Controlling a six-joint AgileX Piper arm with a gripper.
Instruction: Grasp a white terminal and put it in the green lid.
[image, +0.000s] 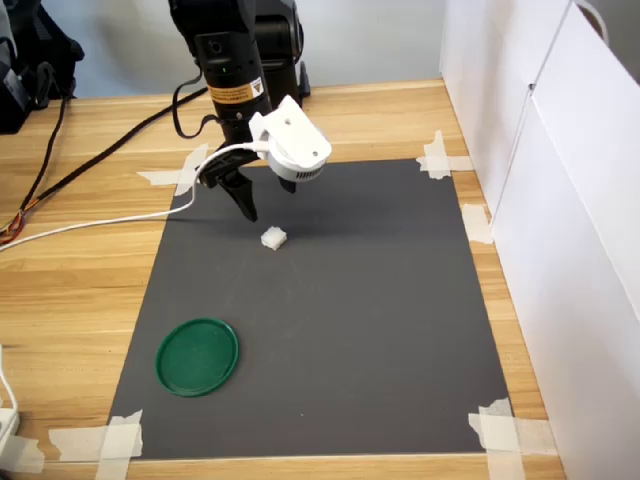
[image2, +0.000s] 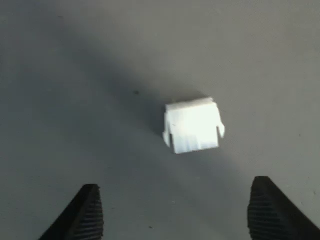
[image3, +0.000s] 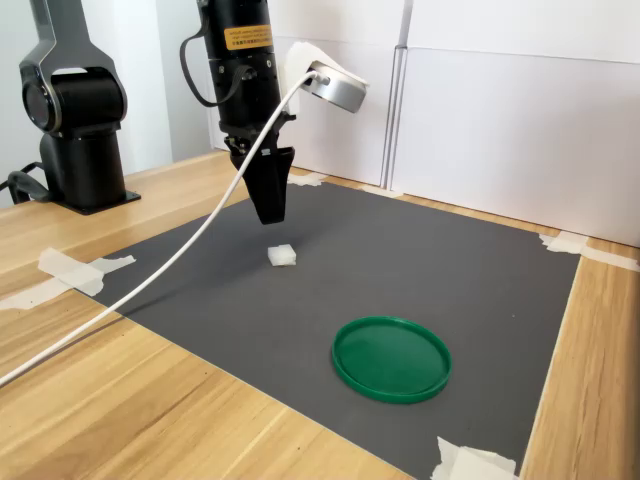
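The white terminal (image: 273, 238) (image3: 282, 255) lies alone on the dark grey mat, a small ridged block. My gripper (image: 245, 207) (image3: 270, 215) hangs just above the mat, a short way behind the terminal and not touching it. In the wrist view the terminal (image2: 193, 125) sits ahead of my gripper (image2: 180, 220), whose two black ridged fingertips (image2: 89, 215) stand wide apart with nothing between them. The green lid (image: 198, 356) (image3: 390, 358) rests flat and empty near the mat's front left corner in the first exterior view, well away from the terminal.
The dark mat (image: 380, 330) is taped to a wooden table with white tape strips (image: 120, 440) at its corners. White panels (image: 560, 200) wall the first exterior view's right side. A white cable (image: 90, 225) trails across the table. A second arm's black base (image3: 75, 130) stands behind.
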